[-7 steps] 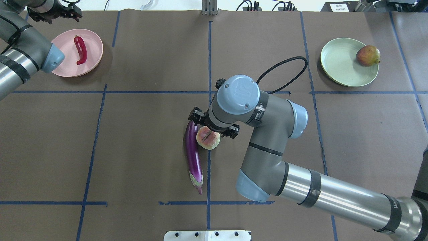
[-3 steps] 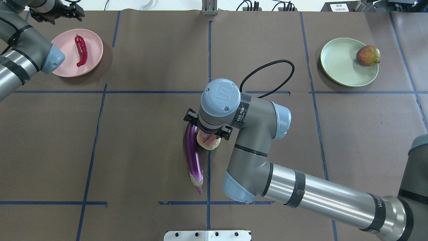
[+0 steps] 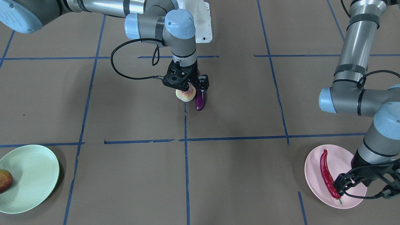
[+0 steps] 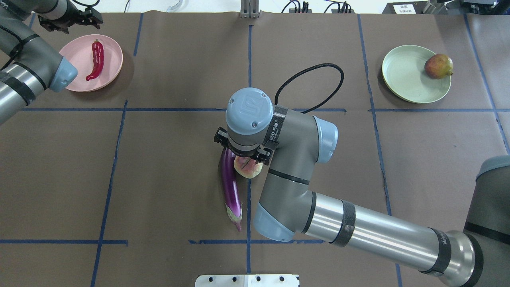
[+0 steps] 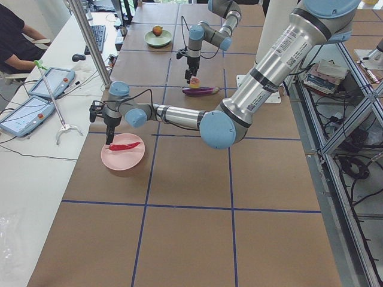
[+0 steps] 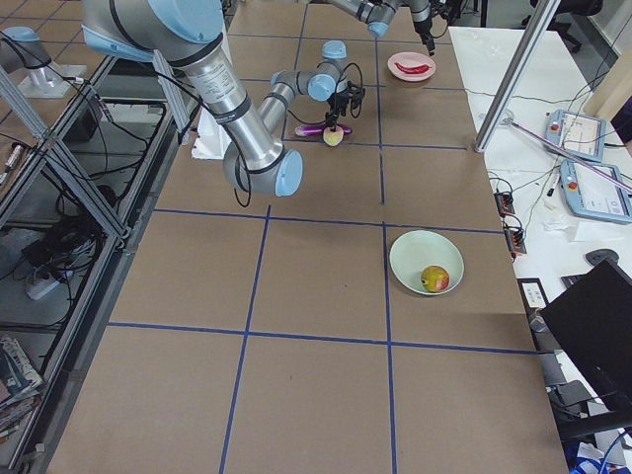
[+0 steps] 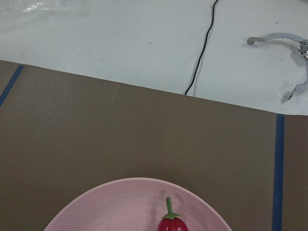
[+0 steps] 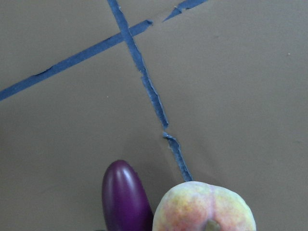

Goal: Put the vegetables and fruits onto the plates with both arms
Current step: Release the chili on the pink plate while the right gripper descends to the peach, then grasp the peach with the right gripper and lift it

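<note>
The counter [image 4: 179,179] is covered in matt brown paper and lined with blue tape [image 4: 179,109] whose edges look frayed in places. The eggplant [image 4: 230,183] is smooth and glossy; the chili [image 4: 95,59] shines like waxy plastic. The peach [image 4: 248,167] has a dull, matt skin, the apple-like fruit [image 4: 438,66] a soft sheen. The pink plate [image 4: 112,63] and the green plate [image 4: 406,75] are both matt. The right arm [image 4: 382,234] has a brushed-metal tube and a smooth, pale blue plastic-looking cap [image 4: 250,107].
</note>
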Available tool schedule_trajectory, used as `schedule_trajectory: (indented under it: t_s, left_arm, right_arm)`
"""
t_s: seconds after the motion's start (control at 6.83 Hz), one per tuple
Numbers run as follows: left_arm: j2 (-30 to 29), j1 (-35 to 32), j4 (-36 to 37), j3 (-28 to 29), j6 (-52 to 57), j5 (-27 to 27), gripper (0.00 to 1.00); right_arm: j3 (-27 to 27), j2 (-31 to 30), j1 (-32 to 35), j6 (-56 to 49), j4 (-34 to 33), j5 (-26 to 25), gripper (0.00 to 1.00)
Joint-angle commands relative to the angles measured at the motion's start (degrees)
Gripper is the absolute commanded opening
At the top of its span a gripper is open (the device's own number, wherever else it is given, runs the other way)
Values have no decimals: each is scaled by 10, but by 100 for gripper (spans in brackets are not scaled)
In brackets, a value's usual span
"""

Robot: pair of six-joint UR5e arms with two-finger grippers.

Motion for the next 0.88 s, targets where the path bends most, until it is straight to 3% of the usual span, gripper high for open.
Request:
schedule_trajectory:
  t_s: [0.0,0.44,0.59,0.73]
  left_arm:
    - [7,9,0,-14,-19,0,100]
    - [11,10,0,-23,-20,-1,100]
    - [11,10,1,-24,-20,0,100]
    - [11,10,1,-24,-20,-1,100]
  right_arm:
    - [-1,-12,-1,-1,-9,0,100]
    - [-31,-5,-18,-12,-23,-23,100]
    - [-32,-5,-18,-12,-23,-24,92]
    - [-28,-4,-16,-11,-23,-22,10]
